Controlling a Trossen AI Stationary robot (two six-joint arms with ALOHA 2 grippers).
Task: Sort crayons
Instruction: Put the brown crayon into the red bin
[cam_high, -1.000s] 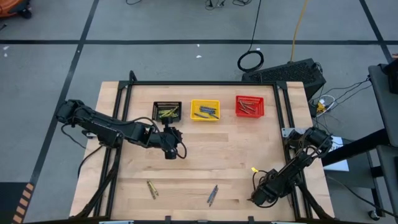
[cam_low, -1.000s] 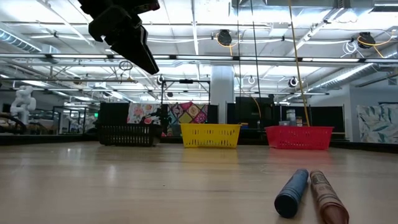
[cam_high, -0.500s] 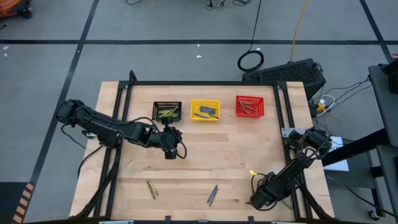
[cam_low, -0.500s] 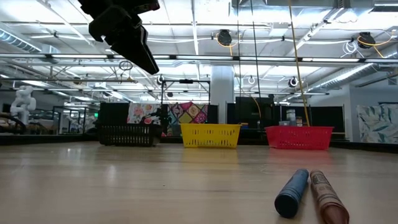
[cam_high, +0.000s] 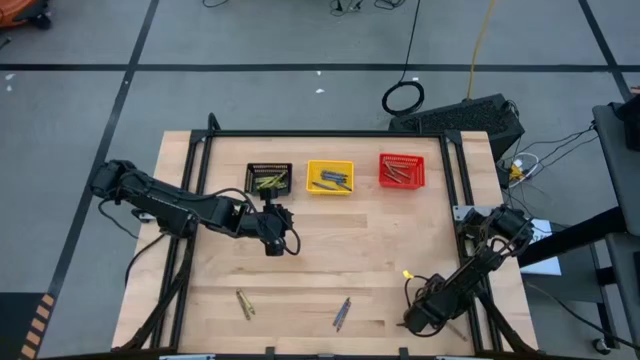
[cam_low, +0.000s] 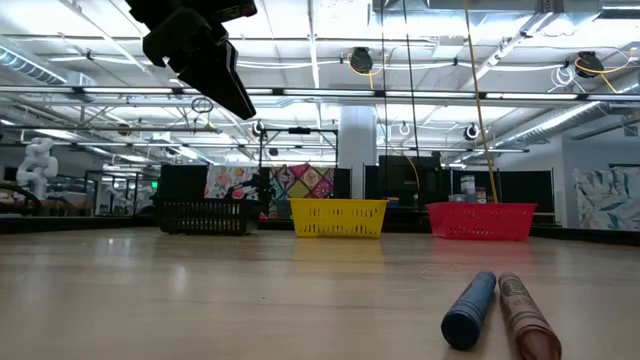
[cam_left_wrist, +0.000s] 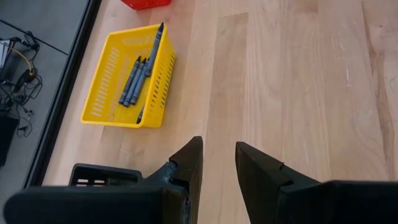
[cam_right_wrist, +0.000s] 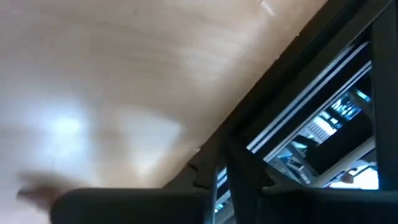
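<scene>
My left gripper (cam_high: 275, 243) hangs open over bare wood, just nearer than the black basket (cam_high: 269, 179); its fingers (cam_left_wrist: 217, 152) have nothing between them. My right gripper (cam_high: 411, 279) is low at the table's near right and is nearly shut. Two yellowish crayons (cam_high: 243, 304) lie flat near the front edge at the left. A blue crayon (cam_low: 470, 310) and a brownish-red crayon (cam_low: 527, 318) lie side by side at the front middle. The black basket holds yellow crayons, the yellow basket (cam_left_wrist: 127, 78) blue ones, and the red basket (cam_high: 401, 171) brownish-red ones. My right gripper has nothing at its fingertips, and the yellow tag on its cable sticks out toward the far side. The fingers slant down toward the table.
The three baskets stand in a row along the far edge. A dark metal frame (cam_right_wrist: 292, 106) runs round the table close by my right gripper. Bare wood (cam_high: 360, 240) lies between the baskets and the loose crayons.
My right gripper has rolled a little about its own line without leaving its place; the yellow tag on its cable swung slightly toward the near edge and back.
</scene>
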